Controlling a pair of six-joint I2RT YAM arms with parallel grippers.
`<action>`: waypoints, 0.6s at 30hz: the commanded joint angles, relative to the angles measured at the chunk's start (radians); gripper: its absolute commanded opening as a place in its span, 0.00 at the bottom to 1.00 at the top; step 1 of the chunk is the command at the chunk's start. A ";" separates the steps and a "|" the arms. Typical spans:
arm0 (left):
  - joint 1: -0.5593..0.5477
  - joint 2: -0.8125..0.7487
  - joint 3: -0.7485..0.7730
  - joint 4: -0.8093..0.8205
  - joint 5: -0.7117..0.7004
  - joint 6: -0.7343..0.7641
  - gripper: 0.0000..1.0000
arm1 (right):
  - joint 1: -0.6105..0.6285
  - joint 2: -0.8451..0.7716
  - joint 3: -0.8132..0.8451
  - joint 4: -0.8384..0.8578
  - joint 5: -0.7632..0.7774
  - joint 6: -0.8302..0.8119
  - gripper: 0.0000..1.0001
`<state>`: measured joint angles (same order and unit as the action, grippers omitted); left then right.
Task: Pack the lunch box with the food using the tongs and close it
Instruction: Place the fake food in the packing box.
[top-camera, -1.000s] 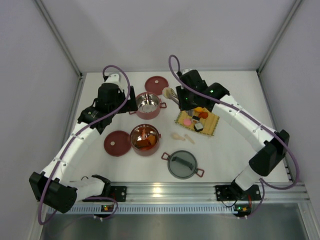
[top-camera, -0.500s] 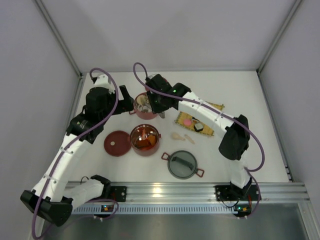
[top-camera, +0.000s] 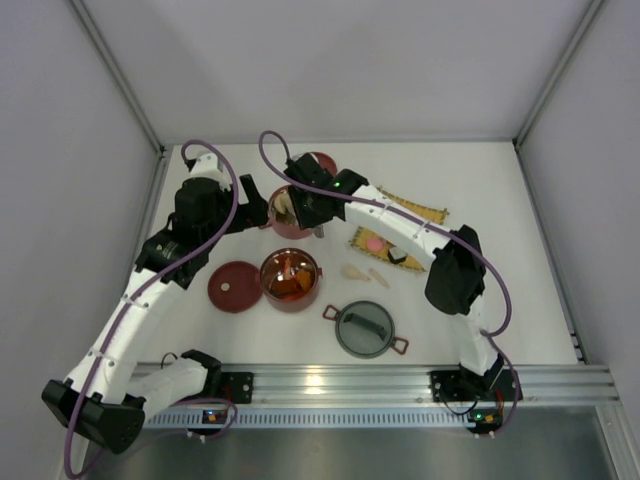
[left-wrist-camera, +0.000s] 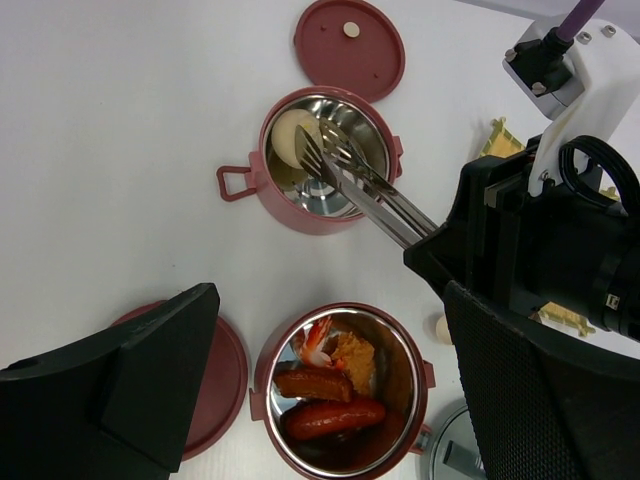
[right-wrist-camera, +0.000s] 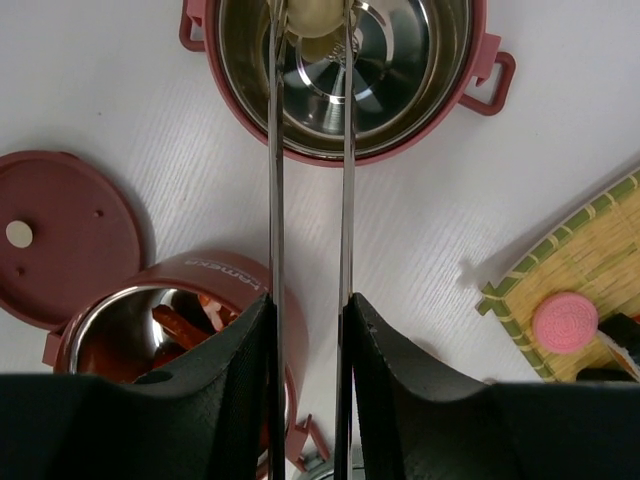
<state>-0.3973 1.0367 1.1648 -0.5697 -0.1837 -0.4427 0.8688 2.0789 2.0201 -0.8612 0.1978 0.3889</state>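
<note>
Right wrist view: the right jaws are closed on the tongs (right-wrist-camera: 274, 180). One black finger presses the outside of each thin arm, so the two arms run nearly parallel with a narrow gap between them. The hold sits well back from the tips; the joined end is out of view.

A pale round piece (right-wrist-camera: 315, 15) sits pinched between the tips, over the steel floor of the far bowl (right-wrist-camera: 410, 70). Whether it touches that floor cannot be told. No other piece shows in that bowl.

Assessment: the tongs look light, smooth and springy. They should open as soon as the squeeze eases, and could twist between the fingers. A hold across both arms near mid-length looks soundest. The piece looks light and rounded, so it is likely to slip out if pinched off centre.

Left wrist view: the left jaws stand wide open and hold nothing, high up to the left of the far bowl; the near bowl (left-wrist-camera: 398, 372) carries a red sausage (left-wrist-camera: 335, 418) among other pieces.

One flat lid (left-wrist-camera: 350, 45) lies beyond the far bowl and another (right-wrist-camera: 70, 235) beside the near bowl. The woven mat (right-wrist-camera: 590, 250), with a pink piece (right-wrist-camera: 565, 322) on it, lies to the right. The grey domed lid (top-camera: 364, 329) rests on a pot with red handles, nearest the arm bases.
</note>
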 joint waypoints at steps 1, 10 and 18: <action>-0.003 -0.026 -0.007 0.024 -0.010 -0.004 0.99 | 0.022 0.013 0.068 0.060 0.022 0.007 0.34; -0.003 -0.020 -0.014 0.033 -0.005 -0.004 0.99 | 0.021 0.006 0.081 0.031 0.045 0.004 0.44; -0.003 -0.018 -0.020 0.039 -0.003 -0.007 0.99 | 0.019 -0.052 0.074 0.024 0.084 -0.002 0.45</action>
<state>-0.3973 1.0359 1.1503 -0.5686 -0.1833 -0.4435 0.8688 2.0884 2.0457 -0.8604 0.2363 0.3878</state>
